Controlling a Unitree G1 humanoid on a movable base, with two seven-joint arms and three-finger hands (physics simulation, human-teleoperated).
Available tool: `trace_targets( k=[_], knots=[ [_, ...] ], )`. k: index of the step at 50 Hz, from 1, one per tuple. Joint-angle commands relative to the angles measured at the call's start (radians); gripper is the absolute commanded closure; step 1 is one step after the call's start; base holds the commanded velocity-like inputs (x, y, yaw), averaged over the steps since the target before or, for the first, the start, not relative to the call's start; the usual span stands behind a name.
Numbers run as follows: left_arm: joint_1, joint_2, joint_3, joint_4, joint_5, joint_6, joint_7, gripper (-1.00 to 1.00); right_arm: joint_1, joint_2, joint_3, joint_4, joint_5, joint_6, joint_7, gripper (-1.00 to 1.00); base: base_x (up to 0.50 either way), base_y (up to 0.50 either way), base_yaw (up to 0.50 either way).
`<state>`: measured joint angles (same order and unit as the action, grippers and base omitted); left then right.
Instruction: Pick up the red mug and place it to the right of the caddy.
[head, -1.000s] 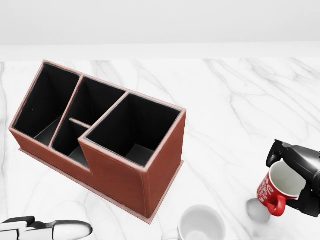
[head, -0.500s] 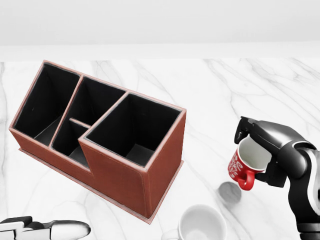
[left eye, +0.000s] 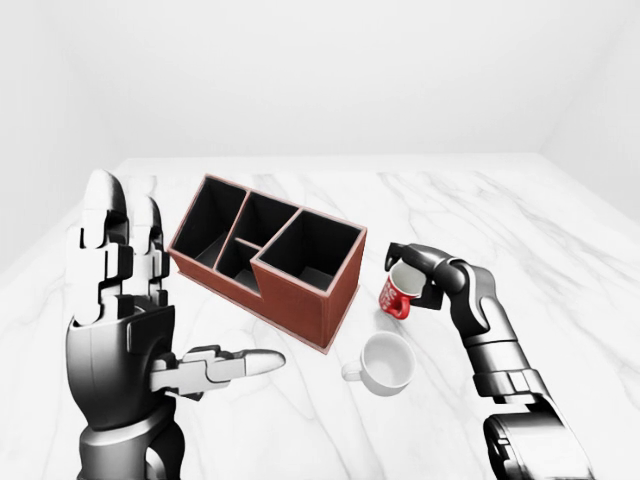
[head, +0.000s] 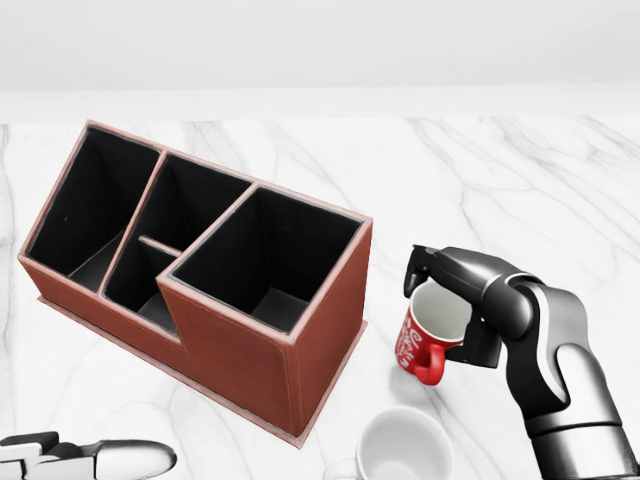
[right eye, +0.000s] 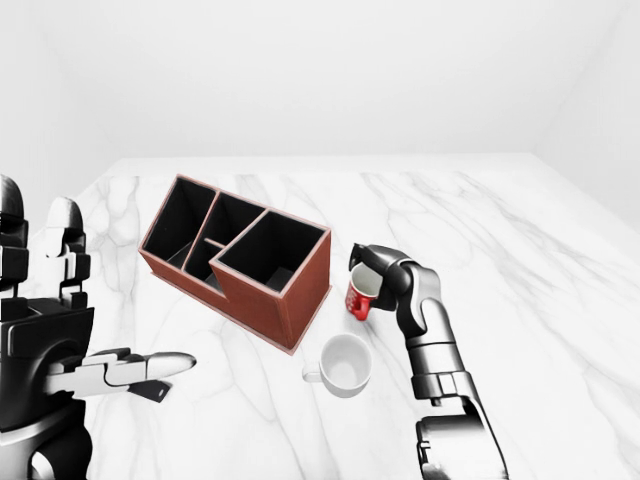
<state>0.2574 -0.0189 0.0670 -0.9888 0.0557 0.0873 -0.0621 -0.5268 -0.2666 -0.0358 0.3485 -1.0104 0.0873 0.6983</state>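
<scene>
Tilting red mug, white interior, lettering

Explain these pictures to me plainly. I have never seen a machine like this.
This is a simulated humanoid robot, seen through three cameras on its own head: a head view looking down and two eye views showing nearly the same scene. On the white marble table stand a brown caddy with black compartments and a white mug. The right hand, on a dark jointed arm, grips a red mug, tilted, just right of the caddy. Whether it touches the table is hard to tell. The left hand is raised, fingers open, holding nothing.
</scene>
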Motion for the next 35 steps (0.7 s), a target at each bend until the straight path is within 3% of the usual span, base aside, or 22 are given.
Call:
trace_targets(
  k=[1,12,22,35],
  knots=[
    [-0.037,-0.002,0.007,0.053,0.000,0.000,0.014,-1.00,-0.091,0.043,0.033,0.174,-0.015,0.000,0.000,1.00,0.00,0.00,0.00],
    [-0.038,-0.004,0.014,0.040,-0.003,0.000,0.010,-1.00,-0.153,0.053,0.045,0.290,0.046,0.000,0.000,1.00,0.00,0.00,0.00],
    [-0.039,-0.006,0.016,0.049,-0.003,0.000,0.008,-1.00,-0.200,0.053,0.049,0.428,0.098,0.000,-0.103,1.00,0.00,0.00,0.00],
    [-0.034,-0.005,0.007,0.053,0.001,0.000,0.011,-1.00,-0.240,0.022,0.049,0.494,0.113,0.000,-0.160,1.00,0.00,0.00,0.00]
  ],
)
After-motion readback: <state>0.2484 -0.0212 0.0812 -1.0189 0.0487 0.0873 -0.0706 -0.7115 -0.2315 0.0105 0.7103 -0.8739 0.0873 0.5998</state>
